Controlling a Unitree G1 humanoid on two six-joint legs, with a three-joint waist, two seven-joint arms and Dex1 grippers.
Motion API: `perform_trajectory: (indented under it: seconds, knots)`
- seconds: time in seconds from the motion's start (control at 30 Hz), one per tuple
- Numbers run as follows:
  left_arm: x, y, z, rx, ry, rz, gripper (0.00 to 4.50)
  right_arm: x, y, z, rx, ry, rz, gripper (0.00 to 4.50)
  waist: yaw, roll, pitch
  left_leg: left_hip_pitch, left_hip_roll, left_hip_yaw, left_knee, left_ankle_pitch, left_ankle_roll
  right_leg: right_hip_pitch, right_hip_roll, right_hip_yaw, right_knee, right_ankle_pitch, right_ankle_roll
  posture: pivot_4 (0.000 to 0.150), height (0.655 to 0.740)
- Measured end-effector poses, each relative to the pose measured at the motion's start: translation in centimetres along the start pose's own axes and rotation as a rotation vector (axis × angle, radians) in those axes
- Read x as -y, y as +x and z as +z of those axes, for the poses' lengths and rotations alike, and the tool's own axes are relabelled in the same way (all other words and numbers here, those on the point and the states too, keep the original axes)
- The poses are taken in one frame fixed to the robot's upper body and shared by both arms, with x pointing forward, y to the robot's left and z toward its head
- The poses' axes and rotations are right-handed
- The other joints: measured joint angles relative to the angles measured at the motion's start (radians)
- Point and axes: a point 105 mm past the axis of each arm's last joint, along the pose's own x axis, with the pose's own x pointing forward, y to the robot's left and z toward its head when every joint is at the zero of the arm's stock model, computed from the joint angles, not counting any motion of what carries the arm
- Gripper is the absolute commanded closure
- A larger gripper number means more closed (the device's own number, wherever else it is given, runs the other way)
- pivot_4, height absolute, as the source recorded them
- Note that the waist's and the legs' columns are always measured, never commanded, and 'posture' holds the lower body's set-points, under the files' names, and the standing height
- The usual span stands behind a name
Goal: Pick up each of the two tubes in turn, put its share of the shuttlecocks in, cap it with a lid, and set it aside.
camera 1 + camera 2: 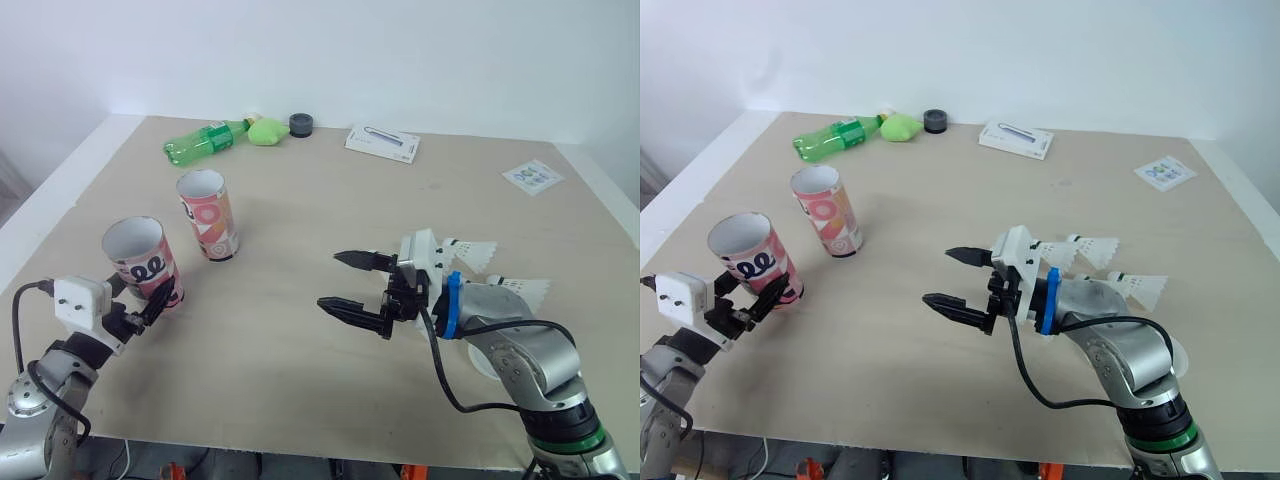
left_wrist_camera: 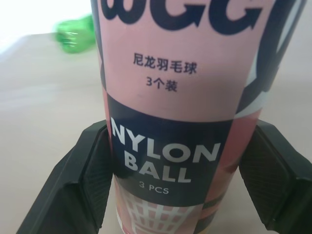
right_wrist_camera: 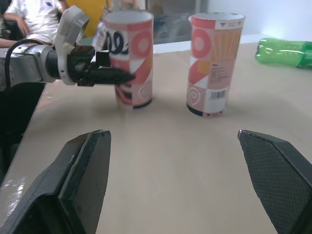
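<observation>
- Left gripper (image 1: 150,303): at the near left edge of the bench (image 1: 300,380), closed on the left tube (image 1: 140,255). The left wrist view has a black pad on each side of the tube, low on its wall, over the "NYLON BALL 3 PCS" print.
- Left tube: pink, white and dark print, held just off the bench with its top open.
- Second tube (image 1: 208,215): pink and orange print, upright with its top open. It is near the left tube, a bit further back and to the right, and not touching it.
- Green plastic bottle (image 1: 205,140): lying on its side at the back left.
- Light green lump (image 1: 267,130): just beside the bottle's cap end; can't tell what it is.
- Dark round cap (image 1: 301,124): just right of the lump, at the back.
- White flat box (image 1: 382,142): back centre, lying flat.
- Right gripper (image 1: 332,280): over the middle of the bench, jaws wide apart and holding nothing. It points towards the tubes and is well apart from them.
- At least three shuttlecocks (image 1: 475,252) and (image 1: 520,290): white, lying on the bench just behind the right wrist, near each other.
- White round thing (image 1: 1180,355): partly hidden under the right arm; can't tell what it is.
- Printed sheet (image 1: 532,176): flat, at the back right.
- Person in a white shirt (image 3: 29,14): seated beyond the bench in the right wrist view.
</observation>
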Motion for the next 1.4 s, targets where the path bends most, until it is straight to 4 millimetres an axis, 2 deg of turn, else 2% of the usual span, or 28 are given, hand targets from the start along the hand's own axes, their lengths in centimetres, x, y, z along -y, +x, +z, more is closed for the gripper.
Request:
perform_trajectory:
  seconds: [0.03, 0.07, 0.1, 0.13, 0.17, 0.23, 0.3, 0.4, 0.5, 0.57, 0.67, 0.87, 0.97, 1.13, 1.3, 1.4]
  knots:
    - [1.1, 1.2, 0.9, -0.041, 0.013, -0.186, 1.26, 0.0, -1.3, 0.0, -0.023, 0.012, -0.002, 0.0, 0.011, 0.002, 0.002, 0.0, -0.001, 0.0, 0.001, 0.0, 0.0, -0.002, -0.002, -0.002, 0.001, -0.001, 0.001, 0.15, 0.7203]
    - [2.4, 2.6, 2.7, -0.045, 0.044, -0.357, 1.26, 0.2, -2.4, 1.0, -0.022, -0.01, -0.023, 0.0, 0.012, 0.003, 0.003, 0.0, -0.001, 0.0, 0.001, 0.001, 0.001, -0.003, -0.003, -0.003, 0.0, -0.004, 0.006, 0.15, 0.7203]
    - [2.5, 2.7, 3.0, -0.042, 0.049, -0.37, 1.26, 0.2, -2.5, 1.1, -0.02, -0.014, -0.024, 0.0, 0.018, 0.005, 0.004, 0.001, -0.001, 0.005, 0.001, 0.001, 0.001, -0.004, -0.006, -0.003, 0.0, -0.003, 0.006, 0.15, 0.7203]
    - [3.3, 3.7, 3.6, -0.041, 0.042, -0.451, 1.26, 0.0, -3.2, 1.4, -0.016, -0.01, -0.037, 0.0, 0.018, 0.006, 0.004, 0.001, -0.001, 0.008, 0.001, 0.001, 0.001, 0.001, -0.008, -0.002, 0.0, -0.003, 0.007, 0.15, 0.7203]
    - [4.5, 5.1, 5.0, -0.093, 0.092, -0.612, 1.26, -0.6, -4.6, 1.5, -0.047, 0.008, -0.059, 0.0, 0.023, 0.003, 0.008, -0.004, -0.002, 0.007, 0.001, 0.002, 0.003, -0.006, -0.007, -0.003, -0.001, -0.004, 0.009, 0.15, 0.7203]
    - [5.4, 5.5, 5.5, -0.121, 0.116, -0.699, 1.26, -1.2, -5.5, 2.0, -0.044, 0.003, -0.08, 0.0, 0.018, 0.004, 0.008, -0.004, -0.002, 0.01, 0.001, -0.001, 0.003, -0.002, -0.008, -0.002, -0.001, -0.003, 0.01, 0.15, 0.7203]
    - [6.7, 5.6, 5.1, -0.168, 0.125, -0.808, 1.26, -2.1, -6.3, 1.8, -0.062, 0.027, -0.104, 0.0, 0.006, 0.005, 0.008, -0.005, -0.003, 0.008, 0.001, -0.005, 0.006, -0.002, -0.007, -0.001, 0.0, -0.004, 0.009, 0.15, 0.7203]
    - [7.4, 5.8, 4.3, -0.24, 0.165, -0.903, 1.26, -3.4, -7.4, 1.1, -0.101, 0.068, -0.157, 0.0, 0.007, 0.005, 0.008, -0.006, -0.002, 0.001, 0.0, -0.007, 0.006, -0.001, -0.002, -0.003, 0.001, -0.007, 0.008, 0.15, 0.7203]
    - [7.6, 6.8, 4.5, -0.238, 0.226, -0.938, 1.26, -4.2, -8.6, 0.6, -0.141, 0.083, -0.22, 0.0, 0.014, 0.008, 0.007, -0.005, -0.003, -0.002, 0.001, -0.008, 0.007, 0.002, -0.002, -0.006, 0.001, -0.009, 0.01, 0.15, 0.7203]
    - [7.4, 8.8, 4.6, -0.21, 0.26, -0.921, 1.26, -4.9, -10.0, -0.2, -0.187, 0.119, -0.293, 0.0, 0.028, 0.009, 0.007, -0.005, -0.005, -0.005, 0.003, -0.007, 0.007, 0.005, -0.003, -0.008, 0.001, -0.012, 0.014, 0.15, 0.7203]
    - [7.5, 10.9, 4.8, -0.194, 0.31, -0.888, 1.26, -6.1, -11.0, -1.4, -0.225, 0.175, -0.358, 0.0, 0.028, 0.009, 0.007, -0.001, -0.006, -0.005, 0.007, -0.005, 0.008, 0.011, -0.004, -0.007, 0.0, -0.011, 0.013, 0.15, 0.7203]
    - [7.6, 12.2, 4.6, -0.211, 0.376, -0.858, 1.26, -7.3, -12.2, -3.4, -0.26, 0.256, -0.449, 0.0, 0.021, 0.009, 0.006, 0.006, -0.008, -0.001, 0.008, -0.002, 0.009, 0.014, -0.011, -0.006, -0.001, -0.007, 0.013, 0.15, 0.7203]
    - [7.8, 12.6, 4.5, -0.221, 0.382, -0.859, 1.26, -6.9, -12.6, -4.2, -0.265, 0.261, -0.498, 0.0, 0.02, 0.01, 0.005, 0.01, -0.008, 0.0, 0.008, -0.003, 0.008, 0.017, -0.013, -0.006, -0.004, -0.007, 0.013, 0.15, 0.7203]
    - [8.5, 13.3, 4.3, -0.222, 0.336, -0.854, 1.26, -4.8, -14.0, -5.8, -0.288, 0.266, -0.61, 0.0, 0.021, 0.017, 0.0, 0.009, -0.008, 0.003, 0.006, -0.003, 0.008, 0.019, -0.016, -0.006, -0.013, -0.006, 0.012, 0.15, 0.7203]
    - [8.9, 14.1, 4.6, -0.225, 0.19, -0.82, 1.26, -4.1, -14.2, -7.5, -0.314, 0.294, -0.626, 0.0, 0.023, 0.019, -0.002, -0.001, -0.015, -0.002, 0.004, -0.002, 0.012, 0.017, -0.014, -0.004, -0.014, -0.006, 0.018, 0.15, 0.7203]
    - [8.9, 14.1, 4.8, -0.233, 0.162, -0.813, 1.26, -3.6, -14.3, -8.0, -0.316, 0.295, -0.624, 0.0, 0.024, 0.019, -0.002, -0.003, -0.017, -0.006, 0.003, -0.002, 0.012, 0.018, -0.013, -0.005, -0.013, -0.005, 0.02, 0.15, 0.7203]
